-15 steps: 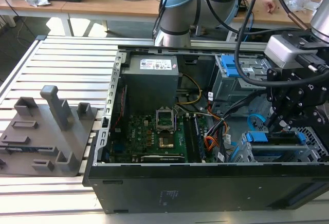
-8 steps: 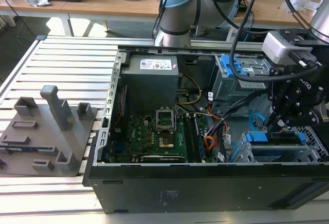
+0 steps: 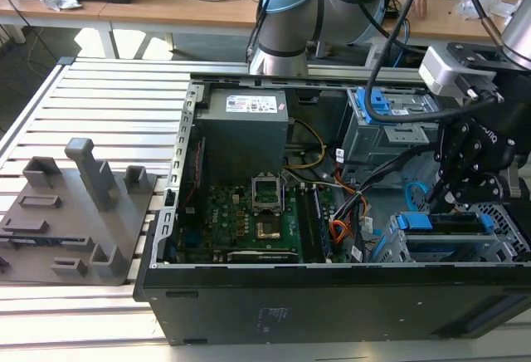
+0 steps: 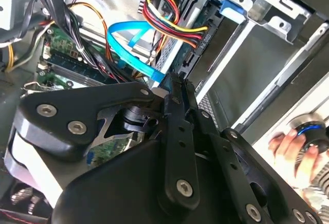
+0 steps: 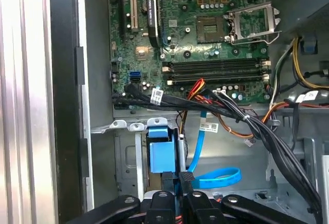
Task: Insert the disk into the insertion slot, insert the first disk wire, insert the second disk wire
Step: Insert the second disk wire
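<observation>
**Gripper at the rear edge of the seated disk, wire work in hand**

Exterior view: you have the gripper [image 3: 465,181] at about 3 o'clock in frame, hanging over the case [image 3: 332,295] corner. The disk [image 3: 444,225], in its blue carrier, sits inside the insertion slot [image 3: 506,242] just below it at 5 o'clock, so it looks already seated. Its long axis runs across the frame, 9 to 3. The fingertips sit at the disk's 9 o'clock end, where the connectors would be. I can't tell from here whether the fingers are closed.

Second wrist view: the gripper [image 4: 172,88] fingers look pressed together, apparently on a small dark plug, though the grip point is partly hidden by the linkage. The light blue cable [image 4: 128,47] loops just past the tips at 11 o'clock. A yellow-red power bundle [image 4: 172,21] runs to a black connector at 12 o'clock. A hand [image 4: 290,149] shows at 4 o'clock, outside the case.

First wrist view: the gripper [image 5: 177,180] tips sit at 6 o'clock, near-closed. The disk's blue carrier [image 5: 162,152] is directly ahead of them, touching or nearly so. The first disk wire [image 5: 198,86], light blue, loops at 3 o'clock from the tips. Its plug end is at the fingertips, so this looks like the wire held.
</observation>
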